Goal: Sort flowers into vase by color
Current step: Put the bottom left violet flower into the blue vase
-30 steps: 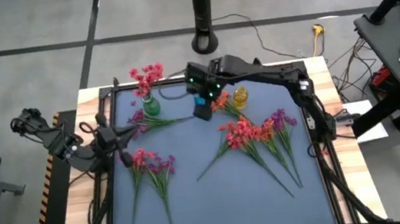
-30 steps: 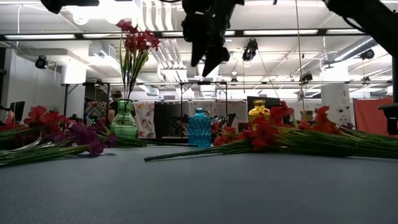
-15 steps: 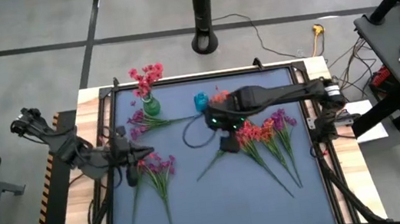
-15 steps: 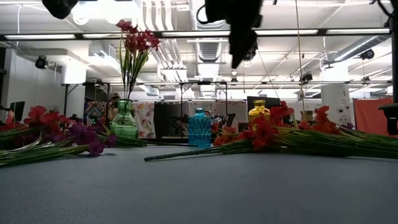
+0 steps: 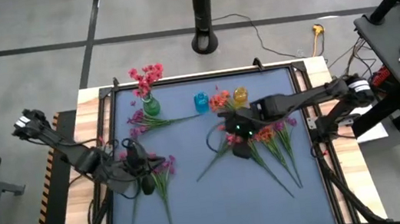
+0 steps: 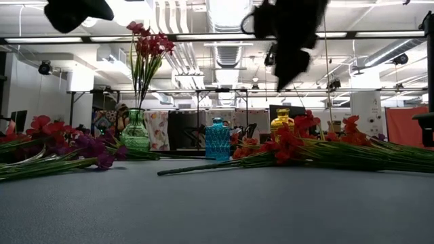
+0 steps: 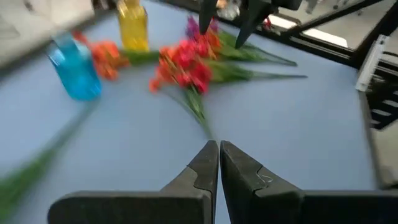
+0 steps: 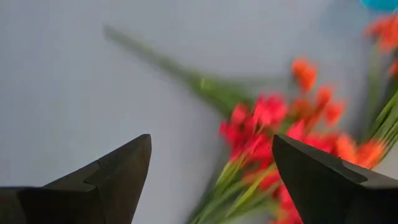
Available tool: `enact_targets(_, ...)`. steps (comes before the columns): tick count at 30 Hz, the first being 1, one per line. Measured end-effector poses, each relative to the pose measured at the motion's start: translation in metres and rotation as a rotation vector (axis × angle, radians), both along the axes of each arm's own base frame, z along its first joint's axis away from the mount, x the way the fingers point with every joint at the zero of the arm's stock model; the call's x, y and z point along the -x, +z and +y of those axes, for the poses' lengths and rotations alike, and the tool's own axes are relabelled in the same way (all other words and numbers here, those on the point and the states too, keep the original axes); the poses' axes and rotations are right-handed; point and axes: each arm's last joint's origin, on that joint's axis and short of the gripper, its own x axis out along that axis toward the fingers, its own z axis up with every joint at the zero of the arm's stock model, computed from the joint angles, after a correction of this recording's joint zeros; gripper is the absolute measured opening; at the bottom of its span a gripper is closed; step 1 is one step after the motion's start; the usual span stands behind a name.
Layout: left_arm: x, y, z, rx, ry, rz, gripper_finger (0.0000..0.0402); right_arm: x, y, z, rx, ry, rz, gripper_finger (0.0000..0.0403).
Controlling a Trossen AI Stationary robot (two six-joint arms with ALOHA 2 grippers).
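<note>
Red flowers (image 5: 253,132) lie beneath the right pincer (image 5: 241,150), its fingers spread.

Non-task items: mat, pole, plug, desk.
Blue mat (image 5: 220,202) lies beneath the right gripper (image 5: 242,152). Black pole base (image 5: 206,43) stands on the floor well beyond it; yellow plug (image 5: 318,30) beyond-right; dark desk (image 5: 398,32) farther right.

Two dark jointed arms, tapered black fingers (image 7: 245,176)

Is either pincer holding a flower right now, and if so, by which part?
Nothing is held. The right pincer is open above the red flowers, not touching them. The left pincer is shut with nothing between its fingers.
</note>
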Motion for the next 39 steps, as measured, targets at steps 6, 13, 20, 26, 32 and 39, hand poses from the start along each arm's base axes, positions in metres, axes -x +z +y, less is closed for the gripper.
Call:
enact_targets(6, -0.009, -0.015, -0.012, 0.310, 0.052, 0.084, 0.0002, 0.027, -0.019, 0.036, -0.078, 0.034, 0.086, 0.0325)
enact_targets(13, -0.014, -0.051, -0.023, 0.527, 0.219, 0.374, 0.0001, 0.044, -0.019, 0.066, -0.039, 0.084, 0.030, 0.0325)
enact_targets(20, -0.006, -0.087, -0.032, 0.646, 0.449, 0.809, 0.0001, 0.040, -0.009, 0.075, -0.031, 0.115, -0.030, 0.0325)
enact_targets(26, -0.007, -0.099, -0.035, 0.617, 0.481, 0.894, 0.0021, 0.036, 0.000, 0.076, -0.017, 0.140, -0.063, 0.0325)
enact_targets(32, -0.004, -0.104, -0.036, 0.574, 0.506, 0.926, 0.0055, 0.035, 0.003, 0.076, -0.010, 0.159, -0.077, 0.0325)
enact_targets(39, -0.004, -0.111, -0.036, 0.543, 0.557, 0.953, 0.0111, 0.036, 0.001, 0.076, -0.001, 0.172, -0.067, 0.0325)
